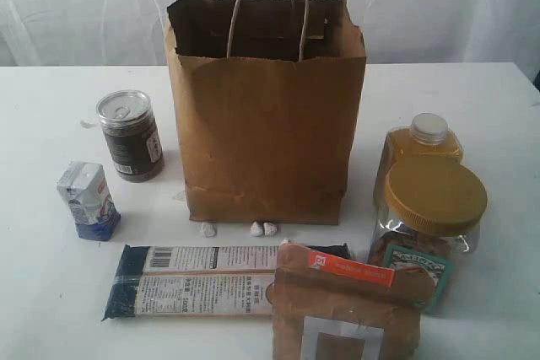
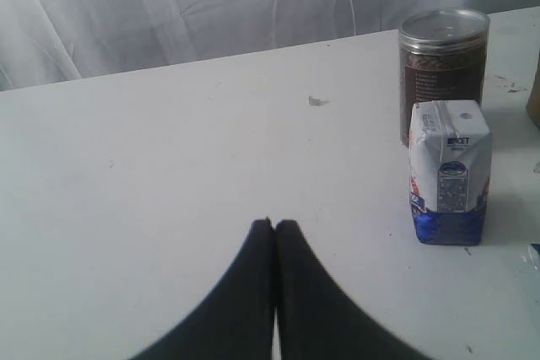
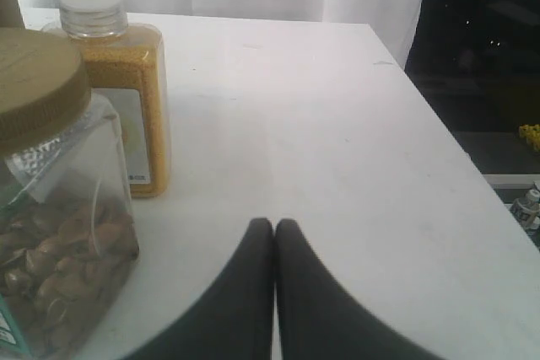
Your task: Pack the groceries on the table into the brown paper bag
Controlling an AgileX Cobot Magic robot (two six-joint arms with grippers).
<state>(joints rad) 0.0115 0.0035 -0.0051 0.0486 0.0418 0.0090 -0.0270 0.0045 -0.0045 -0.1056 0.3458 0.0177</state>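
brown paper bag [image 1: 266,137]: was kraft brown outside, darker brown inside, with pale beige cord handles
dark can [image 1: 129,137]: was dark brown with a silver lid and a small white label patch
small carton [image 1: 87,200]: was white above and deep blue at the base, with a trace of red on one side
juice bottle [image 1: 418,149]: was orange-yellow under a whitish cap
clear jar [image 1: 426,225]: had a gold lid, brown contents and a teal label
long packet [image 1: 198,280]: was dark blue, with white barcode panels and what may have been a thin reddish stripe
pouch [image 1: 342,309]: was brown, with an orange strip printed in white and a pale grey frame
table [image 1: 51,292]: was plain white
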